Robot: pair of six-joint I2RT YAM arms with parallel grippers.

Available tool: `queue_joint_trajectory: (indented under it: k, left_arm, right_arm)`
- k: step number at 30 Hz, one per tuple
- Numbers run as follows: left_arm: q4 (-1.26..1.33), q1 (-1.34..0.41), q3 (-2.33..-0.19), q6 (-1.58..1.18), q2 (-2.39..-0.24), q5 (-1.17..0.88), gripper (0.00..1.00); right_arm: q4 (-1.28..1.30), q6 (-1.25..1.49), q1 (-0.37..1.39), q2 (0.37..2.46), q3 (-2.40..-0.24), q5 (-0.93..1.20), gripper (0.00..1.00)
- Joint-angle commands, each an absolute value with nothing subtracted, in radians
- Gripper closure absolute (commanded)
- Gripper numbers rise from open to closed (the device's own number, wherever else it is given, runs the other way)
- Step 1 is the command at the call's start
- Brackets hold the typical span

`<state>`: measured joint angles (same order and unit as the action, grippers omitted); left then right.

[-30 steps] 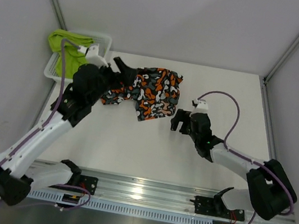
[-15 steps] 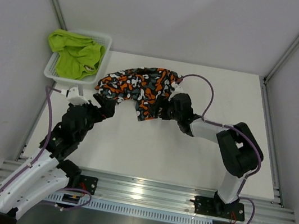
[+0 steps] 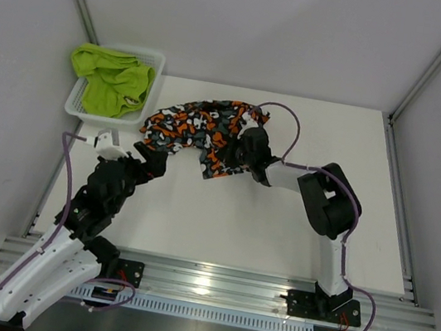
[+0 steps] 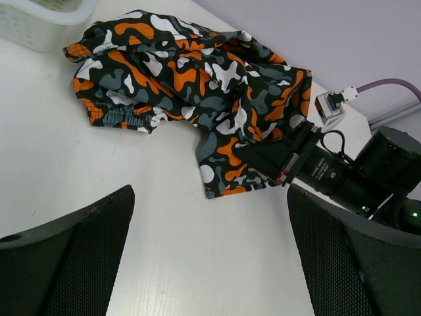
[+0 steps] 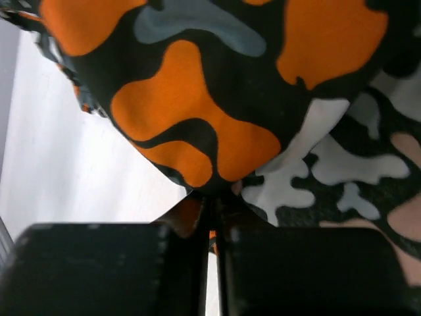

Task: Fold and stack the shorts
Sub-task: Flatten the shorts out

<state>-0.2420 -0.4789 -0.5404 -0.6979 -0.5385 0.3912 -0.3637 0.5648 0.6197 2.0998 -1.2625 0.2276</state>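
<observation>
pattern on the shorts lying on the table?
The shorts are blotchy camouflage: orange, black, white, grey. Best in the left wrist view.

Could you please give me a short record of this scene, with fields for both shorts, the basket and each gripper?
camouflage shorts: crumpled and unfolded on the table, just right of the basket
green shorts: bunched inside the white mesh basket, at the table's far left corner
left gripper: open, holding nothing, on the near side of the camouflage shorts and apart from them
right gripper: shut on the near right part of the camouflage shorts
folding: not yet done
stack: not yet begun
</observation>
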Motion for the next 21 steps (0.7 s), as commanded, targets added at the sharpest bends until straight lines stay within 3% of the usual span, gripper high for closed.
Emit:
queue_joint_trajectory:
  k: [1,9,13,15,16,17,19,21]
  left_arm:
    - [-0.242,-0.471,-0.529,-0.669,-0.528,0.417,0.01]
    - [-0.172,-0.472,-0.491,-0.664,-0.574,0.385,0.01]
    - [-0.127,-0.474,-0.497,-0.664,-0.655,0.351,0.01]
    - [-0.121,-0.474,-0.508,-0.658,-0.676,0.347,0.01]
    - [-0.120,-0.472,-0.509,-0.660,-0.686,0.353,0.01]
    - [-0.118,-0.474,-0.509,-0.658,-0.701,0.354,0.01]
    - [-0.107,-0.474,-0.502,-0.669,-0.709,0.357,0.01]
    - [-0.094,-0.472,-0.482,-0.684,-0.715,0.354,0.01]
  right_arm:
    - [-0.280,0.548,0.627,2.044,-1.298,0.130,1.00]
    - [0.351,0.284,0.875,1.839,-1.428,-0.445,1.00]
    - [0.546,0.187,1.057,1.830,-1.500,-0.594,0.98]
    - [0.540,0.166,1.100,1.772,-1.464,-0.477,0.76]
    - [0.493,0.149,1.112,1.732,-1.432,-0.403,0.50]
    - [0.456,0.155,1.108,1.686,-1.351,-0.327,0.36]
    - [0.335,0.195,1.051,1.527,-1.258,-0.128,0.17]
    - [0.249,0.238,0.979,1.394,-1.122,0.068,0.12]
